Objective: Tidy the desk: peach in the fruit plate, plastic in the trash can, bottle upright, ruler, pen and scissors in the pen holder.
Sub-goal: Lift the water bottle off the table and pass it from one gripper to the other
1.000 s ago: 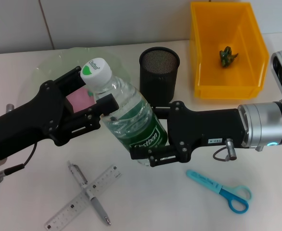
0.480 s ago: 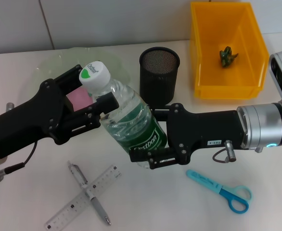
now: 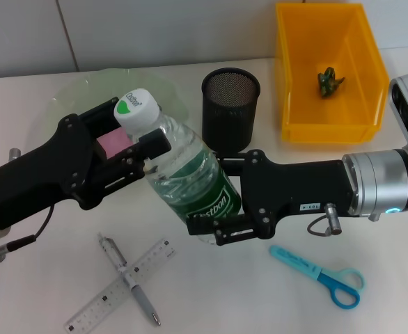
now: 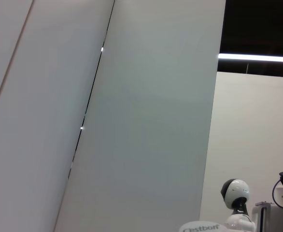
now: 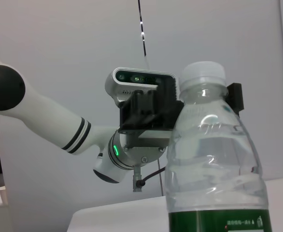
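on the bottle-upright step. right tool clamped on the bottle body, left tool open around its neck, bottle tilted, base well above the bench. next: close left tool on the neck, rotate vertical, seat base flat, then release.

The bottle beside the pen holder carries a green label reading "Cestbon", and its white cap bears the same small word, also partly legible in the left wrist view
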Robot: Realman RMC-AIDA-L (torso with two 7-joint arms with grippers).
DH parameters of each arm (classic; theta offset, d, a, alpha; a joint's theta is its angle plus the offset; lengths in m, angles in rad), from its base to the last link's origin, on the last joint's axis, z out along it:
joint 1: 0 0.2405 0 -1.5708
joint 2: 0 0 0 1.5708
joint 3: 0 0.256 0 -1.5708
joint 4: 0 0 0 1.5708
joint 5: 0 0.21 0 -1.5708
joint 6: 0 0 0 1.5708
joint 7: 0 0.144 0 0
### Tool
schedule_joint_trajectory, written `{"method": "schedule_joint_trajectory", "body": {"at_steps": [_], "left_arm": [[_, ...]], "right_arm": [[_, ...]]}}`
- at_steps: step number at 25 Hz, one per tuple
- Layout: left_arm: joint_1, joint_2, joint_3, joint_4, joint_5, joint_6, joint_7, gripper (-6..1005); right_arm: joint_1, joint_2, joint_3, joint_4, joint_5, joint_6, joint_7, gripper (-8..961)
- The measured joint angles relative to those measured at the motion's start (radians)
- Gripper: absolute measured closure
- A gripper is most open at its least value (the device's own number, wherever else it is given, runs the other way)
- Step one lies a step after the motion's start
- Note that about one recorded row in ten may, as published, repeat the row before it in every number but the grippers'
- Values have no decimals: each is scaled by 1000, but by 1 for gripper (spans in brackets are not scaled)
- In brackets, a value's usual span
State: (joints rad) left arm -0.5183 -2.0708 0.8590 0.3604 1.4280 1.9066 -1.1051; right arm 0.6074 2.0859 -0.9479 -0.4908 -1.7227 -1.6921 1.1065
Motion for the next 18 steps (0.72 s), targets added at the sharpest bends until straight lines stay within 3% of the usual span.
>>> {"method": "schedule_joint_trajectory", "body": {"at_steps": [1,7,18], "left_arm": [[0,0,0,0,0,0,0,211],[1,-1,-1,0,0,0,0,452],[2,-1,-6,0,0,1,-3,499]], "right_arm": [[0,0,0,0,0,0,0,181],[0,0,0,0,0,-3,1,181],[1,0,0,10,0,-7,1,181]]}}
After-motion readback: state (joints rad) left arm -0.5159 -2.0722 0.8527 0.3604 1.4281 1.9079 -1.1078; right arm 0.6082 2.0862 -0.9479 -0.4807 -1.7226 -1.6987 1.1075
